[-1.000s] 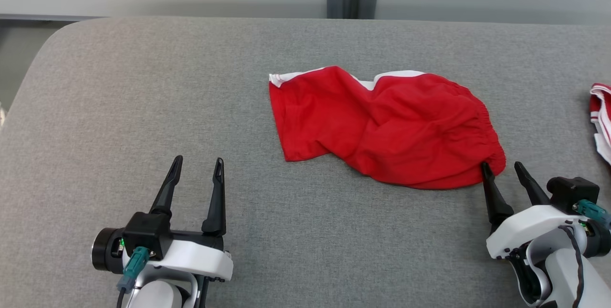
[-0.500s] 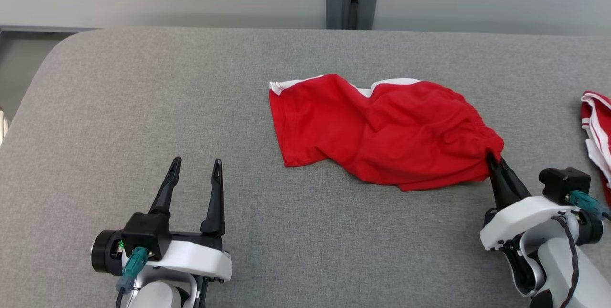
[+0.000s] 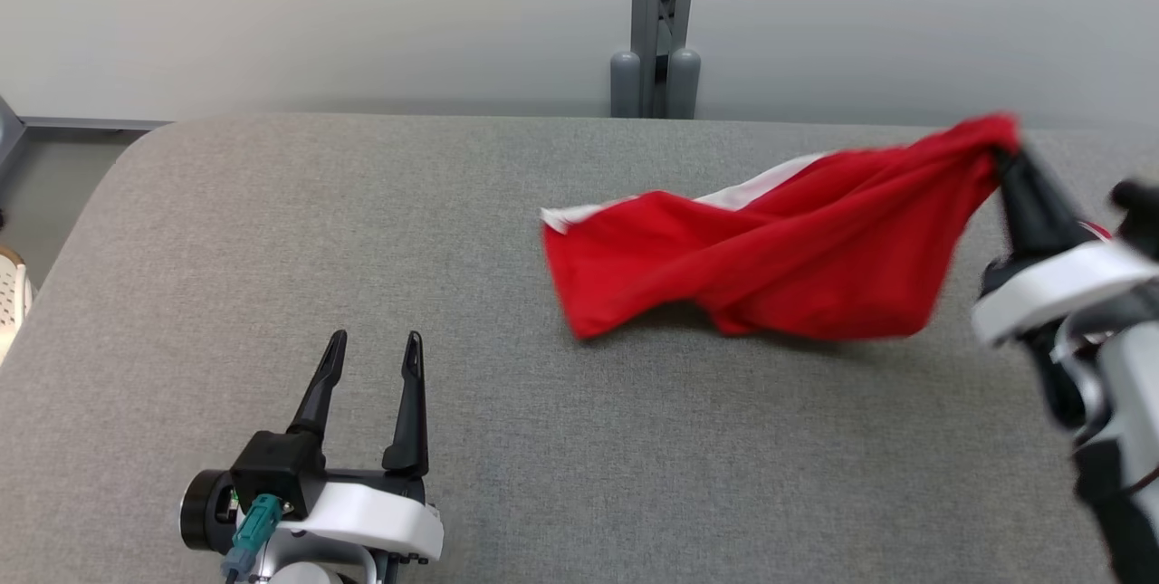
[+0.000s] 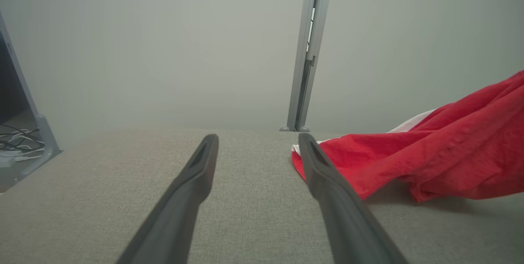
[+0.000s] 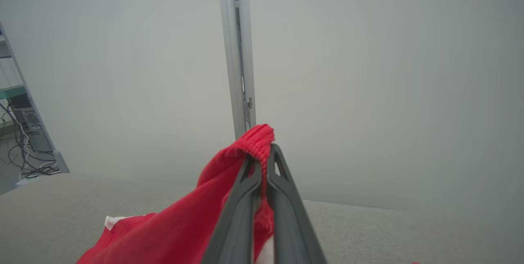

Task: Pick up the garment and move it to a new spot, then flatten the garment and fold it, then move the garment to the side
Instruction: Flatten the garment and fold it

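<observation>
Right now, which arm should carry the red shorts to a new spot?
Right. The right tool is shut on the red shorts at the waistband, holding that end above the table; the left tool sits open, apart from them.

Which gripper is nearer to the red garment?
Right. The right gripper is shut on the red garment at its waistband; the left gripper stands open, apart from it.

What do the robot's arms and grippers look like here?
The left gripper and right gripper match: two long, tapering black jaws on a black block, a white shell, a pale grey forearm. A teal connector with a dark cable plugs in at the left wrist. The right is blurred.
</observation>
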`<state>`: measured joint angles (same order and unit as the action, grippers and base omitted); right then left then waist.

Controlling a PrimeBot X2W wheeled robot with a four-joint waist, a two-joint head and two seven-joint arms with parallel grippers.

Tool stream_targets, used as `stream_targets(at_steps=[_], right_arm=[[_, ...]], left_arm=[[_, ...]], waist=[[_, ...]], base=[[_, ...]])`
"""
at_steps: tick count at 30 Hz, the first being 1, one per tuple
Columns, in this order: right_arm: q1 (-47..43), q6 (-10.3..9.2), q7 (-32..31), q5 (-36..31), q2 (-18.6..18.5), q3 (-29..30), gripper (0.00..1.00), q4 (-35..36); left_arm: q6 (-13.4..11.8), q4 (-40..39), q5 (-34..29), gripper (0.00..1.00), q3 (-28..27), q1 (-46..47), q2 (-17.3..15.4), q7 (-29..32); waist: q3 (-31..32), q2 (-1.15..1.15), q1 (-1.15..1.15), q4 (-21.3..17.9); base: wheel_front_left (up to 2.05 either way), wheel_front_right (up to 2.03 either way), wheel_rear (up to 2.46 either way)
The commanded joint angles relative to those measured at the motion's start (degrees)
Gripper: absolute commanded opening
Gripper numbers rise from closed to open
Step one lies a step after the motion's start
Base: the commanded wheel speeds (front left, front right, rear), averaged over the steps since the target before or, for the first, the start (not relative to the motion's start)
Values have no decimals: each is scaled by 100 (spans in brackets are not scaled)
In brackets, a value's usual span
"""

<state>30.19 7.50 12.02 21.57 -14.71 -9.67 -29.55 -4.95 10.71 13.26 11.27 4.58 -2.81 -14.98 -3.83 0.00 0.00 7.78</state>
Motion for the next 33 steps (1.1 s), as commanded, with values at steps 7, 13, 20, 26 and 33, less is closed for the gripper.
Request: stream_targets(at_steps=[7, 13, 20, 26, 33], right_arm=[[1136, 0, -445, -771, -306, 653, 0, 277], [1646, 0, -747, -885, 14, 152, 0, 561], [1051, 0, -1326, -864, 794, -988, 0, 475], [102, 0, -1403, -783, 1136, -1970, 0, 82], [-293, 0, -1578, -146, 1157, -2934, 56, 104]], left_arm=[[21, -18, 69, 100, 9, -120, -20, -22], [3, -18, 102, 100, 42, -189, -18, -21], [-27, -1, 188, 100, 175, -115, -20, -22], [-50, 29, 193, 100, 209, -60, -19, -21], [-56, 44, 197, 100, 193, -111, -19, -21]], waist=[[113, 0, 0, 157], [128, 0, 0, 292], [101, 0, 0, 576], [22, 0, 0, 928], [-20, 0, 0, 1057]], base=[[0, 0, 0], [0, 0, 0], [0, 0, 0], [0, 0, 0], [0, 0, 0]])
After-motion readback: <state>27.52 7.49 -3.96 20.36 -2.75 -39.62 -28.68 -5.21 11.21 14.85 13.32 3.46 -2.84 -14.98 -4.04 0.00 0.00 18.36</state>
